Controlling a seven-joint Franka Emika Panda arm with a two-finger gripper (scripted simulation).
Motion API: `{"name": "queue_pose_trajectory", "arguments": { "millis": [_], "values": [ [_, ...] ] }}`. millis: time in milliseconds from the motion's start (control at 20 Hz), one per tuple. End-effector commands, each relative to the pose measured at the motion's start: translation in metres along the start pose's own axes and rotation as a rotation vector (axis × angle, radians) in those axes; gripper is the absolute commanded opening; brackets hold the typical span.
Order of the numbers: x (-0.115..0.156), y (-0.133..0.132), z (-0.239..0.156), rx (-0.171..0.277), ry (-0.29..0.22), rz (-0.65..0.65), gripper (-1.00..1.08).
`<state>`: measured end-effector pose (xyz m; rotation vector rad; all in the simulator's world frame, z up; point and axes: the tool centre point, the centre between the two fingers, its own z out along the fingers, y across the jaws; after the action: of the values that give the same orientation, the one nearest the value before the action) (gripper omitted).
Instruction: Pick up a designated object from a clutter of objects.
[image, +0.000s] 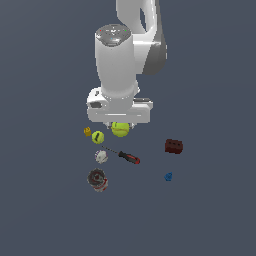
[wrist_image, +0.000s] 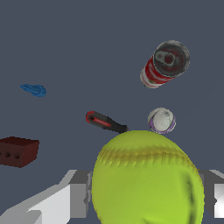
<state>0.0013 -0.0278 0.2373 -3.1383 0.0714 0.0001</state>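
Note:
The yellow-green tennis ball (image: 120, 129) sits right under my hand, its top hidden by the hand in the exterior view. In the wrist view it (wrist_image: 146, 179) fills the space between my two grey fingers (wrist_image: 78, 197). My gripper (image: 120, 126) is shut on the ball, with a finger against each side. I cannot tell whether the ball is off the floor. The clutter lies around it: a red-and-black screwdriver (image: 128, 157), a whitish ball (image: 101, 156) and a smaller yellow-green round object with a black mark (image: 98, 137).
A small orange piece (image: 87, 131) lies at the exterior view's left of the hand. A dark red brick (image: 173, 146) and a tiny blue piece (image: 168, 176) lie to the right. A dark grey round can with red-and-white sides (image: 97, 179) lies nearest the front.

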Motion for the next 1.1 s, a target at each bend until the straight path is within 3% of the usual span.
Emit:
{"name": "queue_pose_trajectory", "arguments": {
  "millis": [0,550,1050],
  "values": [
    [-0.007,0.016,-0.027,0.001,0.001,0.000,-1.00],
    [-0.027,0.073,-0.118,0.000,0.000,0.000,-1.00],
    [-0.031,0.093,-0.150,-0.002,0.000,0.000,-1.00]
  ]
}}
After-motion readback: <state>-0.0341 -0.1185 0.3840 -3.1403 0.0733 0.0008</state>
